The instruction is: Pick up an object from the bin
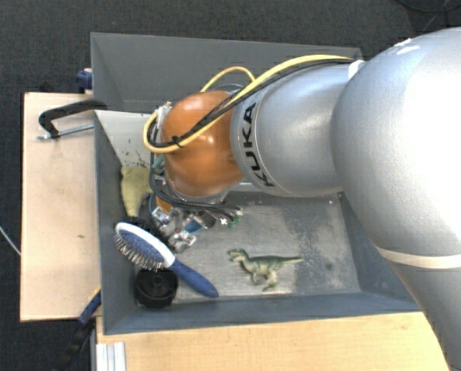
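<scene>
Grey metal bin (292, 309), gripper (178, 232) hung low near its left wall, just beside a blue hairbrush (147, 250), whether it was spread or closed could not be told, black cap (155, 287) in the corner below, green dinosaur (263, 266) apart.

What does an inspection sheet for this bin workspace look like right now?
Surface: grey metal bin, floor scuffed at the right.
Job's things: blue-handled, white-headed bristle hairbrush; black round cap; green plastic toy dinosaur; pale yellow soft lump by the left wall.
Clutter: nothing seen.
Grippers: gripper down at the left, beside the hairbrush's head.
Cables: yellow and black cables loop over the orange wrist cover.
Surroundings: dark carpet.
</scene>
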